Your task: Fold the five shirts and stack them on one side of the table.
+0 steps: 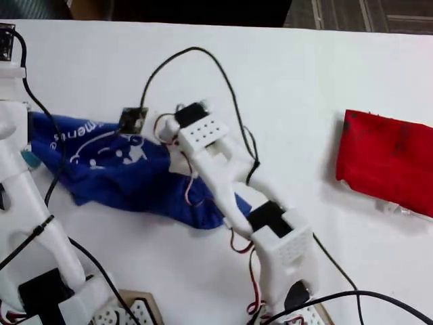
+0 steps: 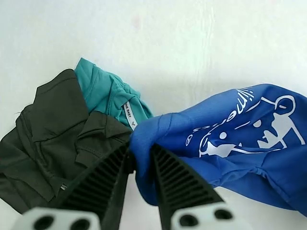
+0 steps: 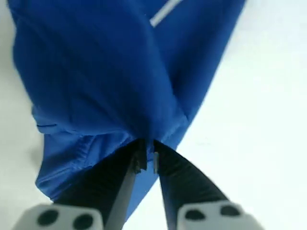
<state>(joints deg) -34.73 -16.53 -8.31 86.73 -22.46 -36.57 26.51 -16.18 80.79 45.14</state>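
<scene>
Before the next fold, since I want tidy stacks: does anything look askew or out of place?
The blue printed shirt is bunched, not flat, pinched by the left gripper and right gripper. Beside it, a dark collared shirt and teal shirt lie crumpled together.

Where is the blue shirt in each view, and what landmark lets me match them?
High view: the blue shirt lies crumpled on the table, left of centre.
Left wrist view: the blue shirt's edge is pinched in the left hand, beside a dark shirt and a teal shirt.
Right wrist view: a bunched fold of it is pinched in the right hand.
Shared landmark: the shirt's white print, a thin streak in the right wrist view.
</scene>
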